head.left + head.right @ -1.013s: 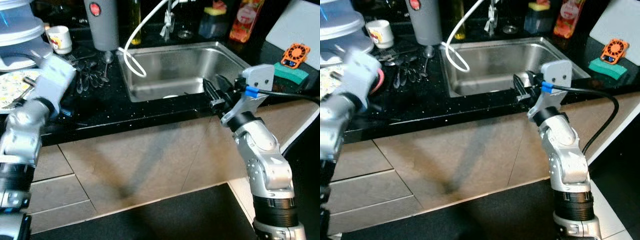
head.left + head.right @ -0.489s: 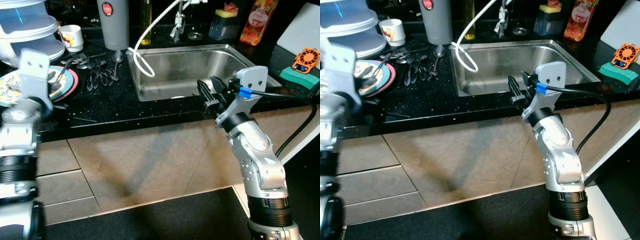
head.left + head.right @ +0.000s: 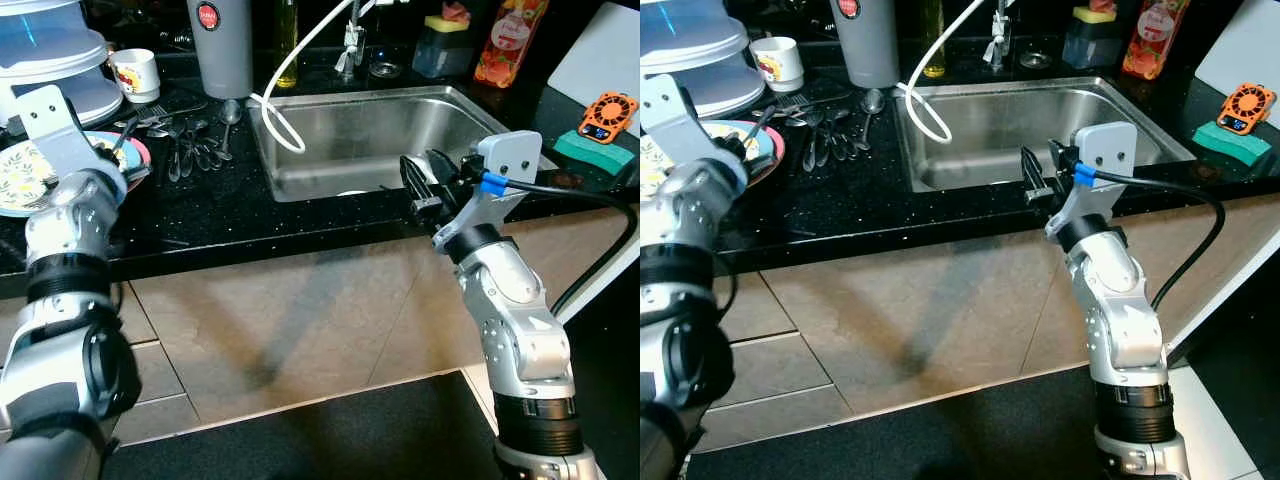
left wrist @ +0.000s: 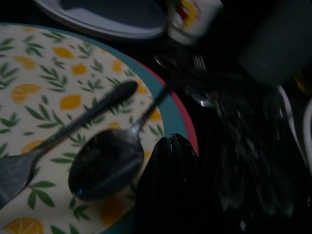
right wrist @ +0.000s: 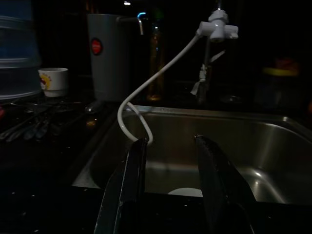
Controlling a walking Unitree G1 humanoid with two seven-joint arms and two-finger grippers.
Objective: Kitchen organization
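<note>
Right gripper (image 5: pixel 168 195) held at the near rim of the sink (image 3: pixel 380 150), fingers apart, nothing between; left gripper (image 4: pixel 168 161) pressed together over the edge of the lemon-patterned plate (image 4: pixel 53 92), beside the spoon (image 4: pixel 105 163); farther back, loose cutlery (image 3: pixel 195 150), mug (image 3: pixel 135 72)
</note>
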